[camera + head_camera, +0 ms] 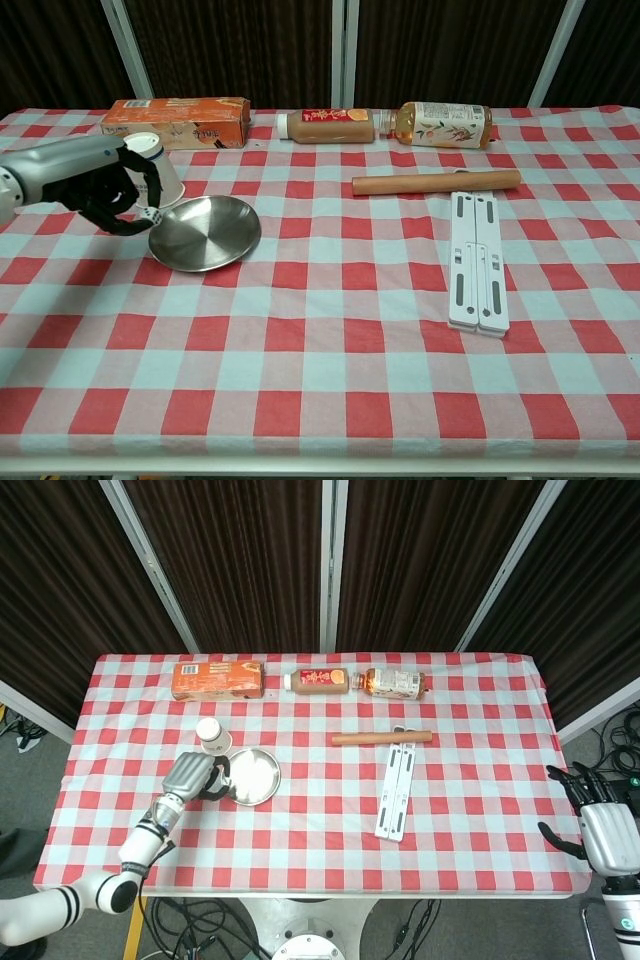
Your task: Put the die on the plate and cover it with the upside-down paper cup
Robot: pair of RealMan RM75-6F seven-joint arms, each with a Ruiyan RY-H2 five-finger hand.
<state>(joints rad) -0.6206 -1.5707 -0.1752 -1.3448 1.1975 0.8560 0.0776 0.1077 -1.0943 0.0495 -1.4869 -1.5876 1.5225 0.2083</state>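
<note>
My left hand (105, 190) (195, 776) hovers just left of the steel plate (210, 238) (255, 780), pinching the small white die (150, 214) in its fingertips above the plate's left rim. The die is hidden by the hand in the head view. The white paper cup (152, 160) (213, 735) stands upside down right behind the hand, partly covered by it in the chest view. My right hand (605, 825) hangs off the table's right edge, fingers spread, holding nothing.
An orange carton (180, 121), two lying drink bottles (330, 126) (445, 124), a wooden rod (436, 183) and a white folded stand (478, 262) lie across the back and right of the checkered table.
</note>
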